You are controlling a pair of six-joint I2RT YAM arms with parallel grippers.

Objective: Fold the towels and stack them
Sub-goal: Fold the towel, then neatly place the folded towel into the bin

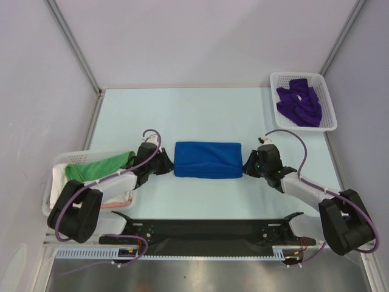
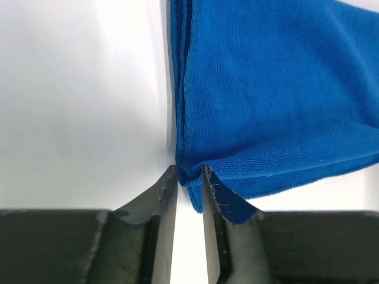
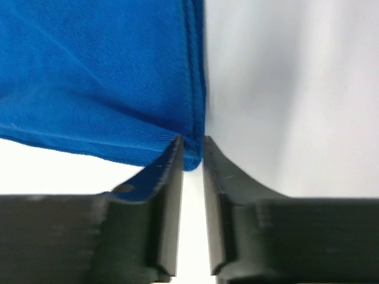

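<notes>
A royal blue towel (image 1: 208, 159) lies folded into a flat rectangle in the middle of the table. My left gripper (image 1: 165, 163) is at its left end and my right gripper (image 1: 248, 165) at its right end. In the left wrist view the left gripper (image 2: 189, 171) stands a little open, and the near corner of the blue towel (image 2: 266, 89) lies loosely between its tips. The right gripper (image 3: 192, 142) is parted the same way around the opposite corner of the blue towel (image 3: 89, 71). A green towel (image 1: 100, 165) and a white towel (image 1: 59, 179) lie in the left basket. Purple towels (image 1: 299, 104) fill the far right basket.
The white mesh basket (image 1: 85, 152) at the left sits partly under my left arm, with a pinkish cloth (image 1: 118, 204) at its near side. A second white mesh basket (image 1: 330, 100) stands in the far right corner. Grey walls close in the table on three sides.
</notes>
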